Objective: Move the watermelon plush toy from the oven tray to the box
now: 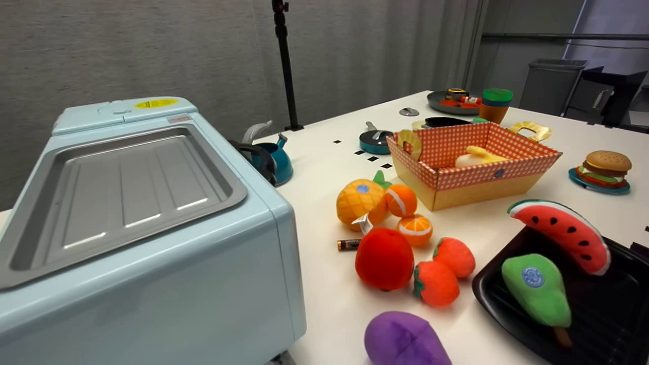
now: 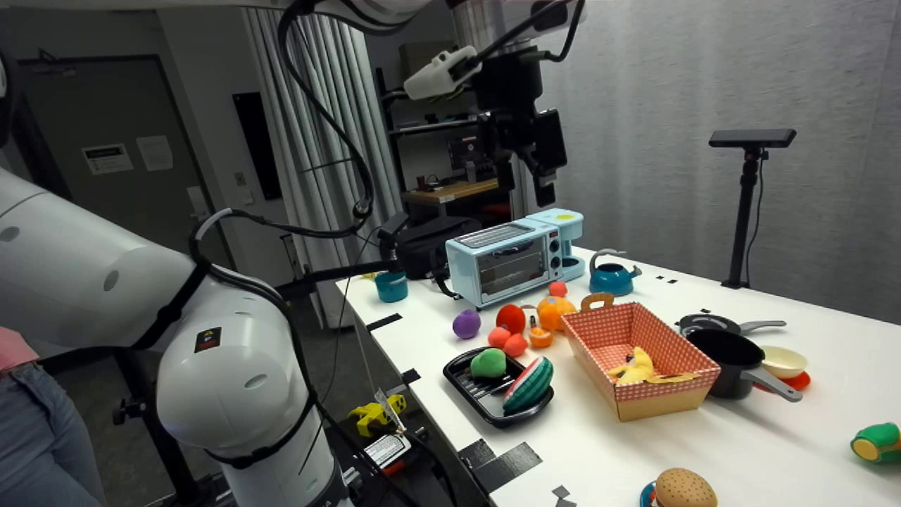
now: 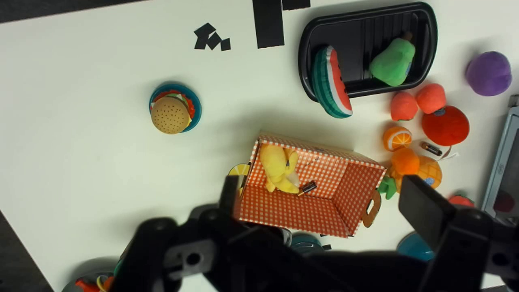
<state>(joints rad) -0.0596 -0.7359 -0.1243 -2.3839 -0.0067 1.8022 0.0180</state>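
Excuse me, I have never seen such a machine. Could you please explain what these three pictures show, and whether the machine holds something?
The machine is a white robot arm with a black pincer at its end, steered by a person. Two pictures come from cameras outside it, standing in different places; the third comes from a camera on the wrist and looks down on the table.

On the table, a black tray carries a watermelon plush toy, one end reaching over the rim, and a green plush pear. Nearby stands a checked box with a yellow plush toy and a battery inside. There are also a toy burger, a purple plush toy and a pale-blue appliance.

Nothing is held: the pincer hangs open above the table.
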